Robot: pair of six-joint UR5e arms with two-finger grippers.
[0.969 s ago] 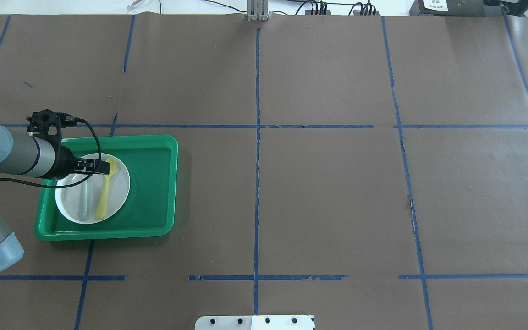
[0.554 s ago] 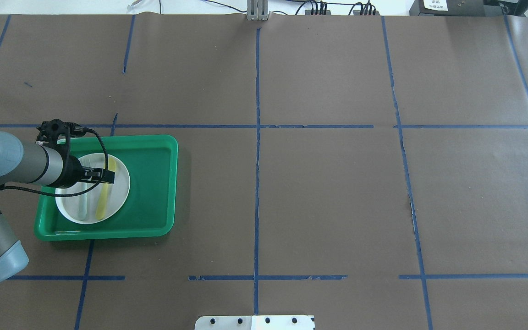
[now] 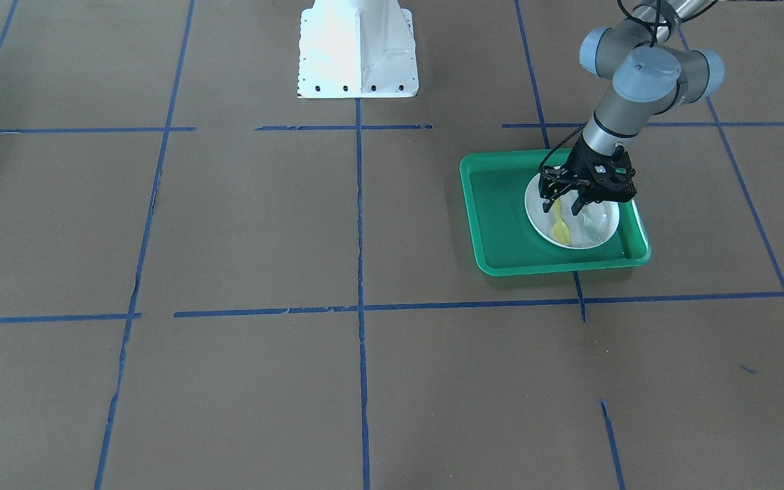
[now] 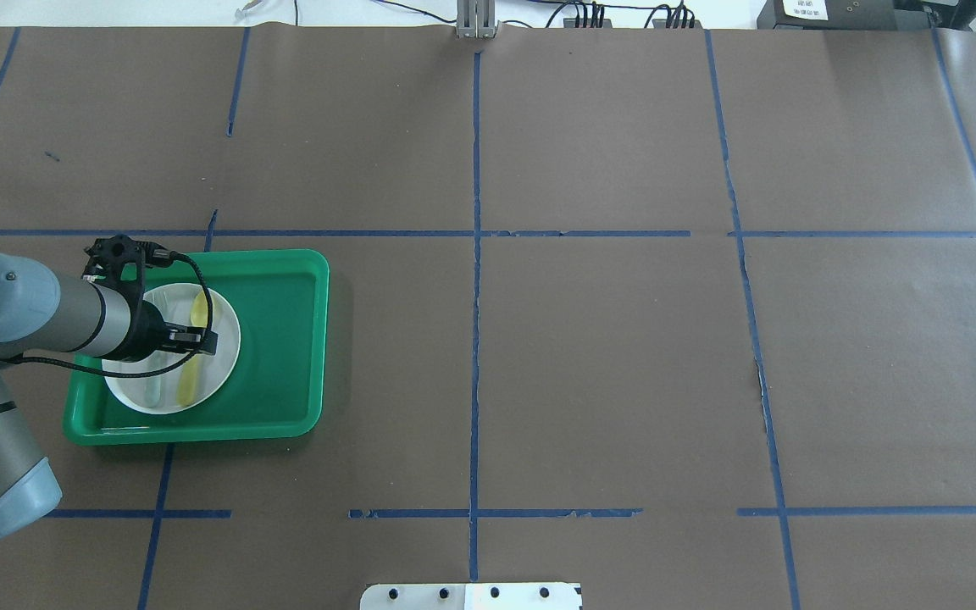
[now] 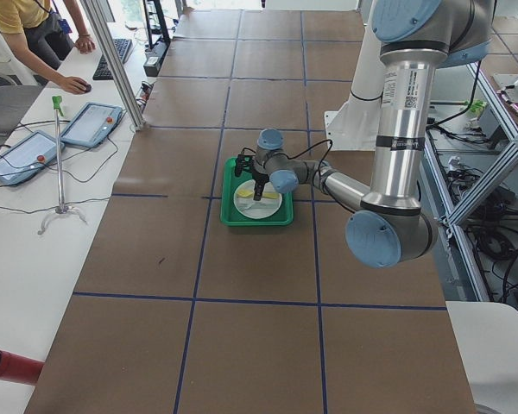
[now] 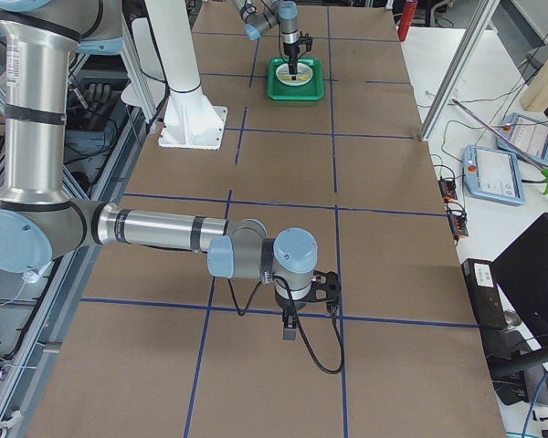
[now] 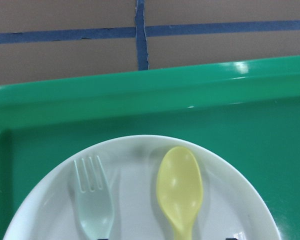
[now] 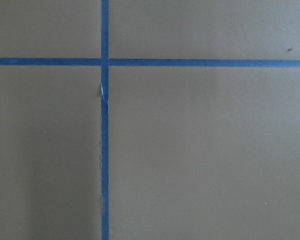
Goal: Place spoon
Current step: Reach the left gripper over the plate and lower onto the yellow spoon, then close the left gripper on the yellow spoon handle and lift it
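Cutlery lies side by side on the white plate [image 3: 606,224], which sits inside the green tray [image 4: 280,339]. The tray's raised rim and the plate's shallow dish likely keep both pieces from sliding away.

The left gripper [image 3: 567,207] hangs low over the plate, pointing straight down, with its jaws spread wide and nothing held. That pose suits a pinch from above across a slim handle.

The spoon [image 7: 180,187] rests flat directly beneath the hand. Its handle runs between the two fingertips, and its oval bowl pokes out ahead of the hand toward the tray's rim.

The pale fork [image 7: 92,200] lies parallel, just beside the spoon. Its handle appears to pass close to one fingertip, though the wrist view cuts this off, so a closing pinch may catch it too.

The right gripper [image 6: 289,330] hovers well apart over the bare table paper. I cannot tell whether it is open.
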